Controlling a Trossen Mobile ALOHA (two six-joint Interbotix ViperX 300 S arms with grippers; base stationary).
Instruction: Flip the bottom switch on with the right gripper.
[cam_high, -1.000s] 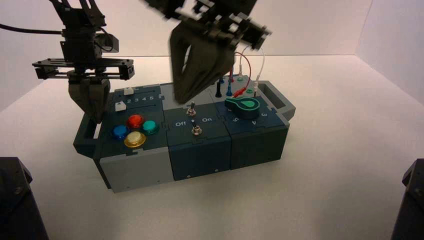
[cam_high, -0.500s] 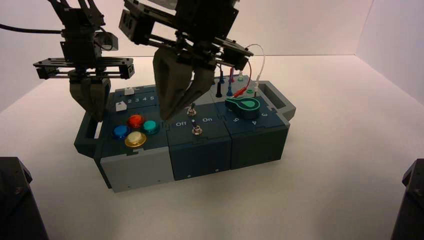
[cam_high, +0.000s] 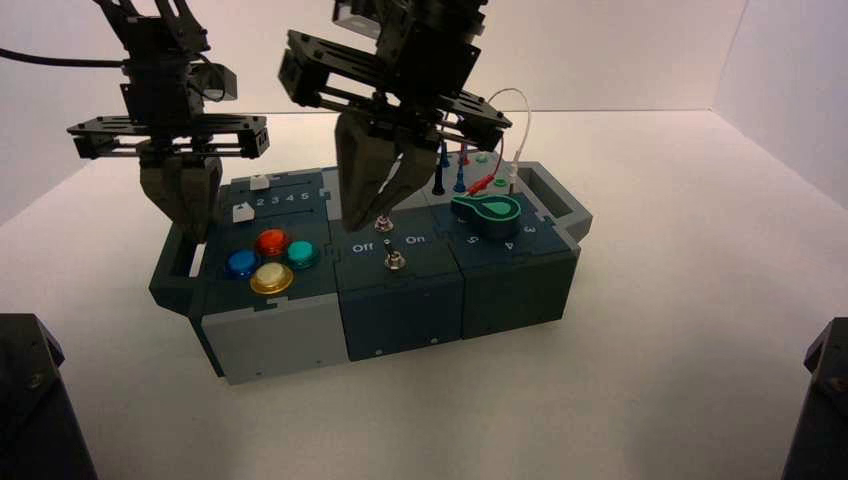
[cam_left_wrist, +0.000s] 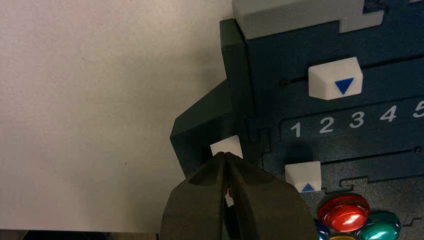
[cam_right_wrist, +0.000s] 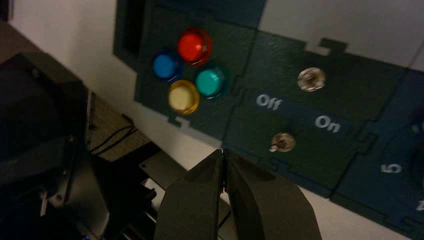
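Note:
The bottom switch (cam_high: 394, 260) is a tiny toggle with a dark lever on a silver nut, on the box's middle panel near the front. In the right wrist view (cam_right_wrist: 283, 142) its lever leans toward the "Off" side. My right gripper (cam_high: 375, 217) is shut and empty. It hovers over the middle panel, its tips near the top switch (cam_high: 383, 224) and just behind the bottom switch, apart from it. Its closed fingertips (cam_right_wrist: 222, 153) show in the right wrist view. My left gripper (cam_high: 190, 230) is shut and empty over the box's left handle (cam_left_wrist: 200, 130).
Red (cam_high: 269, 241), blue (cam_high: 240, 264), green (cam_high: 301, 254) and yellow (cam_high: 270, 279) buttons sit left of the switches. Two white sliders (cam_left_wrist: 335, 78) lie behind them. A green knob (cam_high: 485, 211) and plugged wires (cam_high: 480, 182) stand to the right.
My right gripper has come down and shifted a little, and its shut tips now hang over the switches. The left arm has not moved.

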